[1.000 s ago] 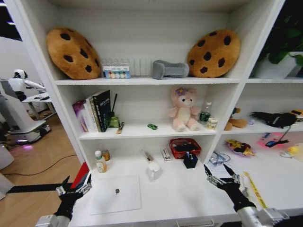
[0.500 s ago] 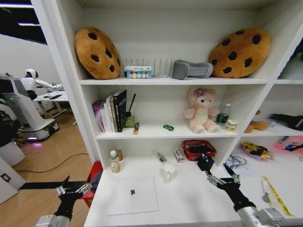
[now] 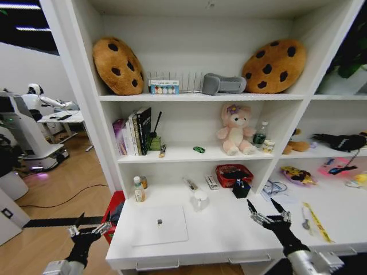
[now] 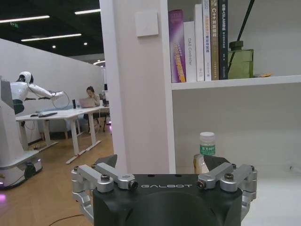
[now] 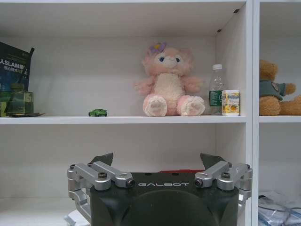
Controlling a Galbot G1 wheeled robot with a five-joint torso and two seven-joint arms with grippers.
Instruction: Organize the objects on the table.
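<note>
Both hands hang spread apart and empty: the left hand [image 3: 87,232] off the table's [image 3: 229,240] left edge, the right hand [image 3: 268,216] over its front. The laptop [image 3: 159,224] lies near the front-left corner, where a careless nudge could slide it off.

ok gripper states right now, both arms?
Left gripper: open, empty, beside the desk's left end.
Right gripper: open, empty, above the desk.

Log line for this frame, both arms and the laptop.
left gripper: open, off table's left end | right gripper: open, over table | laptop: closed, untouched
</note>
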